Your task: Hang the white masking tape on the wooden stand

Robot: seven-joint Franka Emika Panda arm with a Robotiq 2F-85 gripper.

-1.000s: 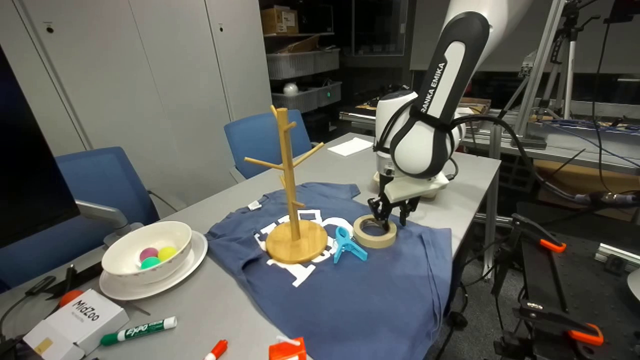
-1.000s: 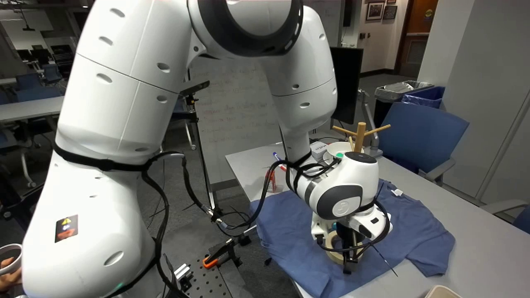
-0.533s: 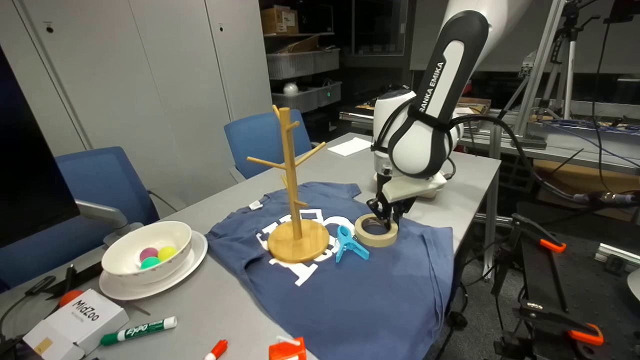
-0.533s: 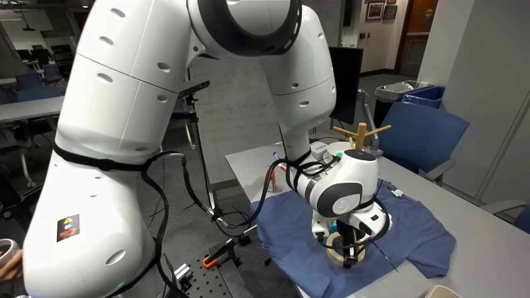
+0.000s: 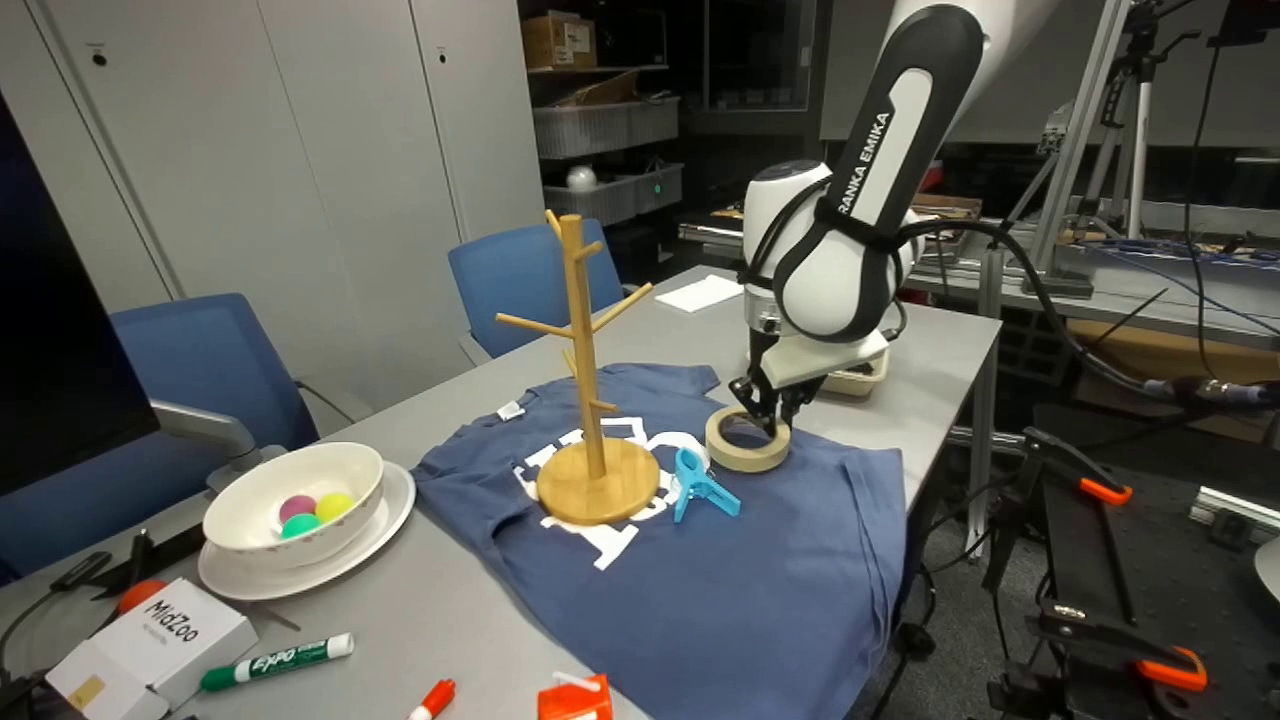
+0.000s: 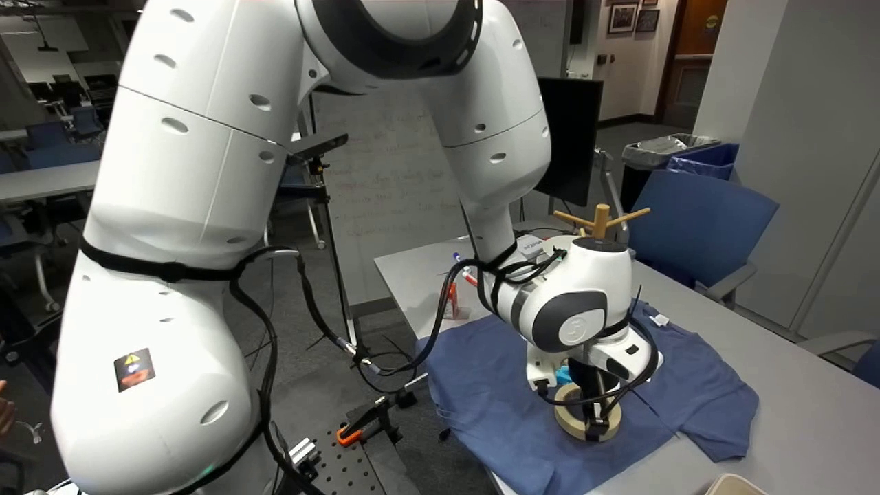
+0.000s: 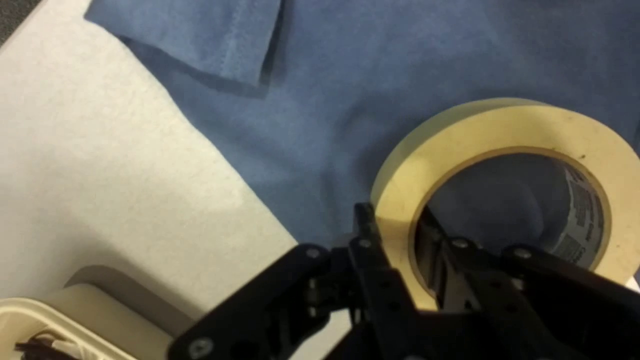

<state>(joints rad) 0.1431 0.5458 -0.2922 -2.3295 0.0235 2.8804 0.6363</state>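
Item: masking tape (image 5: 745, 459), wall pinched by gripper (image 7: 395, 212). Stage, judged: lift; clearance beneath unclear. Next: raise toward wooden stand (image 5: 585, 368), upper peg (image 5: 622, 308).

One tape roll (image 5: 745, 460), one stand (image 5: 584, 350)

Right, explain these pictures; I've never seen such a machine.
The machine is a jointed white robot arm ending in a black, two-fingered hand. The wide pictures come from two cameras outside the robot, the close-up from one on its wrist. A blue cloth T-shirt lies on the grey table; on it are a tall, branching light-wood stand and a bright blue plastic clip. Nearby, a wide cream bowl holds coloured balls. The hand holds a cream ring-shaped roll of masking tape by its rim, one finger inside the ring, one outside.
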